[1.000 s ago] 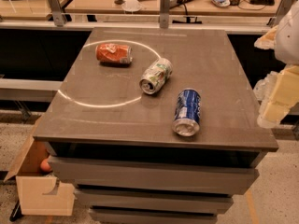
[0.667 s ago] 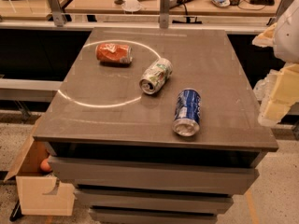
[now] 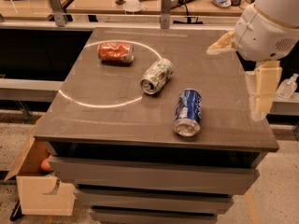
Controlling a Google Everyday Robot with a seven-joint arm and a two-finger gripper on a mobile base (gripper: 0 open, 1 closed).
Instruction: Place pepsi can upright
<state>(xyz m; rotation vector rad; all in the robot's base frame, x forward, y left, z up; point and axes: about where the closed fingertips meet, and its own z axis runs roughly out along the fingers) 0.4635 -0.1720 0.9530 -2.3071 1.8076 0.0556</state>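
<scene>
The pepsi can point(image 3: 188, 112) is dark blue with white lettering. It lies on its side near the front right of the dark table top point(image 3: 107, 120), its silver end facing the front edge. My gripper point(image 3: 262, 94) hangs from the white arm point(image 3: 266, 22) at the right edge of the table, to the right of the can and higher than it, not touching it. Nothing shows in the gripper.
An orange-red can point(image 3: 115, 52) lies on its side at the back left, inside a white circle. A silver-and-green can point(image 3: 157, 76) lies on its side on the circle's right edge. A cardboard box point(image 3: 39, 185) sits on the floor at the left. A clear bottle point(image 3: 287, 85) stands far right.
The arm and gripper have shifted a little to the left, toward the table's right edge. The three cans have not moved.
</scene>
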